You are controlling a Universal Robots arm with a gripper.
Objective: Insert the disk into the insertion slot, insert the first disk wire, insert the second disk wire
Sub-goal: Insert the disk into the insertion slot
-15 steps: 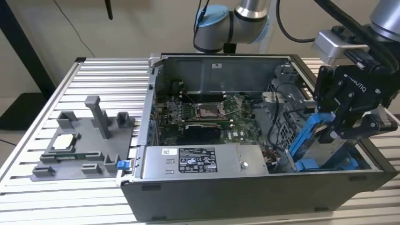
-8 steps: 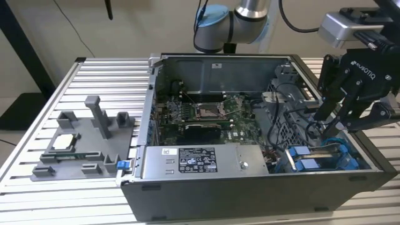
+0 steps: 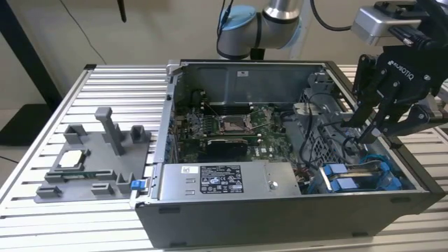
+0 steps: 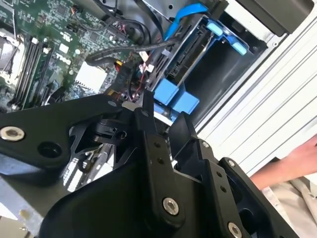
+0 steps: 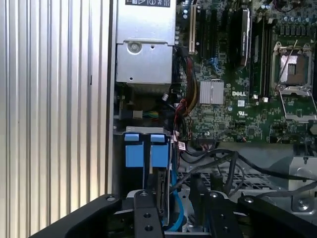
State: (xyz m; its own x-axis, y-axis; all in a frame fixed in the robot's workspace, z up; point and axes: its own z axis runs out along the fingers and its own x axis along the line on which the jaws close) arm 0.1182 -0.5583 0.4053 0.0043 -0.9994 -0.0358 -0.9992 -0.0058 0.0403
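The arm (image 3: 269,23) enters at the top of the exterior view, with its wrist (image 3: 383,23) carried over to that view's right. Below it the gripper (image 3: 358,131) points downward, tilted toward the exterior view's left. Its two black fingers (image 5: 144,218) stand apart, a gap between them.
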